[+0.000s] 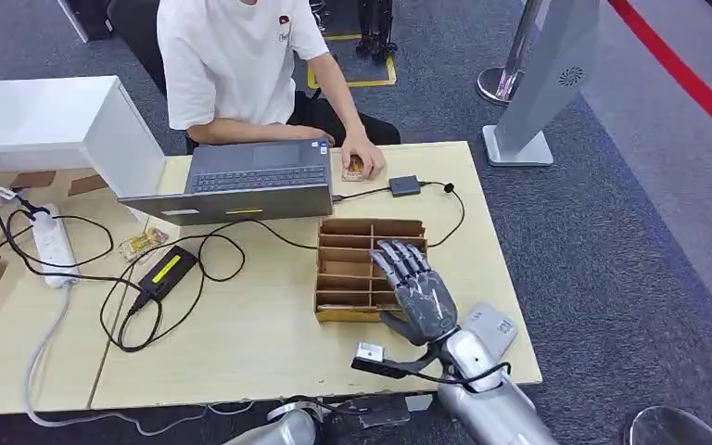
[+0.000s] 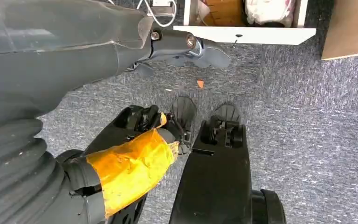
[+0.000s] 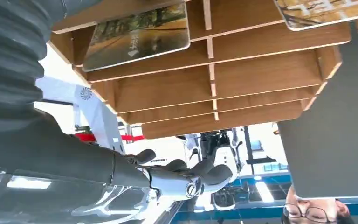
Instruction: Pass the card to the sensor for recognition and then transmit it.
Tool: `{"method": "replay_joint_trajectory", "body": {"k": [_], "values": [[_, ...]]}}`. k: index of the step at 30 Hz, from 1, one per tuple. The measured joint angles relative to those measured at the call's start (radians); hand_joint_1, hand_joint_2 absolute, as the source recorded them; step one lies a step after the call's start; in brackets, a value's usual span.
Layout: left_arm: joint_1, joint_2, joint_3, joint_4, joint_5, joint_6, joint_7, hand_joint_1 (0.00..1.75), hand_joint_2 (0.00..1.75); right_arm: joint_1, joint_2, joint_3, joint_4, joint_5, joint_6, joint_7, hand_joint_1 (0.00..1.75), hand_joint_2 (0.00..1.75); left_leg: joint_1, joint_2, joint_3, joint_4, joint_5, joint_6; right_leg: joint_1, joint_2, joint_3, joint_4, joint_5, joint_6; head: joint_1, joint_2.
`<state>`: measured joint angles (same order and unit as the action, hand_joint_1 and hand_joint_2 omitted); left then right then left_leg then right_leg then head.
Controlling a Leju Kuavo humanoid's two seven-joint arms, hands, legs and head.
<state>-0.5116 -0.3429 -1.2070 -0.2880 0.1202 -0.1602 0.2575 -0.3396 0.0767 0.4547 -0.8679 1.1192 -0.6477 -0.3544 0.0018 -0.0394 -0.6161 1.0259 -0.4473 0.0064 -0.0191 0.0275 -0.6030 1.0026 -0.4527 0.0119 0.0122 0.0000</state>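
The right hand (image 1: 419, 295) hovers over the wooden rack (image 1: 352, 269) on the surface (image 1: 260, 343), fingers (image 1: 406, 260) spread and empty. A card (image 3: 137, 35) lies in a rack slot. The left hand (image 2: 186, 49) hangs over carpet, fingers loosely apart, holding nothing. A person's hand (image 1: 363, 156) rests beside the laptop (image 1: 246, 181).

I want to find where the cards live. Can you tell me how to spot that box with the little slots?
Find the long pale wooden table and the open grey laptop on it. Just in front of the laptop's right corner sits a brown card holder, under the right robot hand. It is the only thing there split into rows of flat wooden compartments.
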Motion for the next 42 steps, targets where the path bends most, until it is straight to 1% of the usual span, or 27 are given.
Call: {"method": "replay_joint_trajectory", "body": {"k": [17,23,28,42], "values": [[-0.001,0.0,-0.005,0.0,0.003,0.0,0.001,0.0,1.75,0.0,-0.001,0.0,0.006,-0.017,0.0,-0.004,0.0,1.75,0.0,0.0,0.0,0.0,0.0,0.0,0.0,0.0,0.0,0.0,0.0,0.0,0.0,0.0],[-0.002,0.0,-0.006,0.0,0.006,0.0,0.003,0.0,1.75,0.0,-0.002,0.0,0.006,-0.003,0.0,0.008,0.0,1.75,0.0,0.0,0.0,0.0,0.0,0.0,0.0,0.0,0.0,0.0,0.0,0.0,0.0,0.0],[-0.002,0.0,-0.006,0.0,0.012,0.0,0.003,0.0,1.75,0.0,-0.01,-0.001,0.006,0.011,0.0,0.019,0.0,1.75,0.0,0.0,0.0,0.0,0.0,0.0,0.0,0.0,0.0,0.0,0.0,0.0,0.0,0.0],[-0.002,0.0,-0.006,0.0,0.013,-0.001,0.003,0.0,1.75,0.002,-0.029,-0.026,0.006,0.024,0.0,0.018,0.0,1.75,0.0,0.0,0.0,0.0,0.0,0.0,0.0,0.0,0.0,0.0,0.0,0.0,0.0,0.0]]}}
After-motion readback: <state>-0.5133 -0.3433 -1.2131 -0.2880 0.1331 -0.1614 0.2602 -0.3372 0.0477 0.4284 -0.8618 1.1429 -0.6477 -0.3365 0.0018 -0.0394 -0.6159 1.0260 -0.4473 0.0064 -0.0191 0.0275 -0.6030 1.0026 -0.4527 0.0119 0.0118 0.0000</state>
